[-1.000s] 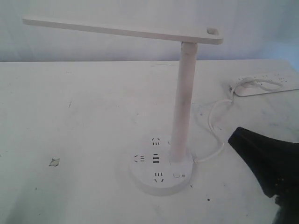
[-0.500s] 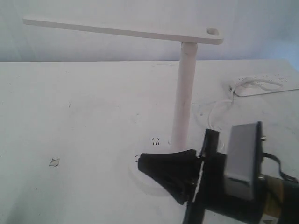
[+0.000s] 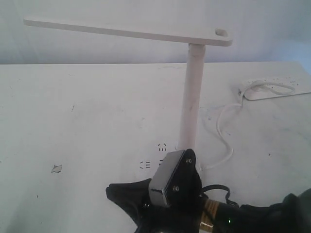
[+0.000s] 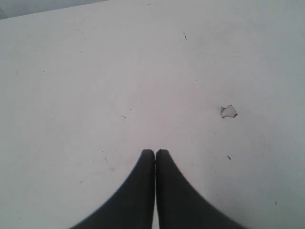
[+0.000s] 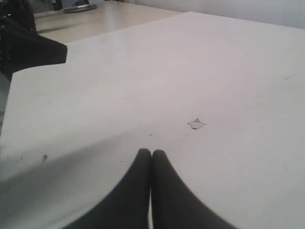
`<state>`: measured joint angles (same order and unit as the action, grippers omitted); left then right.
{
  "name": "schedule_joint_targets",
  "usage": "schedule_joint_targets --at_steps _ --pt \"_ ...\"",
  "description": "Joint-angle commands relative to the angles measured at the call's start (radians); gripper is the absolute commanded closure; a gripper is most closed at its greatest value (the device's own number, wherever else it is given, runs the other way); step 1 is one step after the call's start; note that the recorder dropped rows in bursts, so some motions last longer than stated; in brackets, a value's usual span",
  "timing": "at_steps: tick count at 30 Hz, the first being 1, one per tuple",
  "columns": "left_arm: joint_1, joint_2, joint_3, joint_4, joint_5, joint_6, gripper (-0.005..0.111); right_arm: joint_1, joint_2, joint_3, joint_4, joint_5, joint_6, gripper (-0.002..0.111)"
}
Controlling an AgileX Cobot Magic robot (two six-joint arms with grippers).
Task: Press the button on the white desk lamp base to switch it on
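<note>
White scuffed worktop (image 3: 73,121), pale wall behind. White desk lamp base (image 3: 146,165): centre-front, mostly under R arm (image 3: 252,216). Button: hidden, prob. beneath R wrist, back behind tips. R jaws: pressed together, tips beyond base, leftward. L jaws: likewise closed, prob. farther off.

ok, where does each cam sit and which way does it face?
Exterior: off the arms, raised, facing across the table to a wall; lamp centre, right arm low in frame.
Left wrist: on the left arm, tilted down at the table; own shut jaws.
Right wrist: low, looking along the table; own shut jaws, likely the left arm far off.
Shared: one chip in the tabletop, all three.
</note>
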<state>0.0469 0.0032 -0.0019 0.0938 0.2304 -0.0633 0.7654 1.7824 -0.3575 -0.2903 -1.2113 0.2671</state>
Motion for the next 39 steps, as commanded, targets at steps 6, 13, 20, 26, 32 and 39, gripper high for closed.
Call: schedule_joint_targets --at_steps 6,13,20,26,32,39 --pt "0.000 -0.003 0.002 -0.010 0.002 0.000 0.107 0.040 0.010 -0.005 0.376 0.153 0.048 0.108" --pt "0.000 -0.003 0.002 -0.010 0.002 0.000 0.107 0.040 0.004 -0.003 0.426 0.205 0.048 0.108" --pt "0.000 -0.003 0.002 -0.010 0.002 0.000 0.107 0.040 -0.126 -0.003 0.424 0.459 0.048 0.108" --pt "0.000 -0.003 0.002 -0.010 0.002 0.000 0.107 0.040 -0.210 -0.003 0.428 0.586 -0.009 0.108" --pt "0.000 -0.003 0.002 -0.010 0.002 0.000 0.107 0.040 -0.208 -0.003 0.436 0.585 -0.009 0.108" --pt "0.000 -0.003 0.002 -0.010 0.002 0.000 0.107 0.042 -0.208 -0.003 0.436 0.746 -0.012 0.108"
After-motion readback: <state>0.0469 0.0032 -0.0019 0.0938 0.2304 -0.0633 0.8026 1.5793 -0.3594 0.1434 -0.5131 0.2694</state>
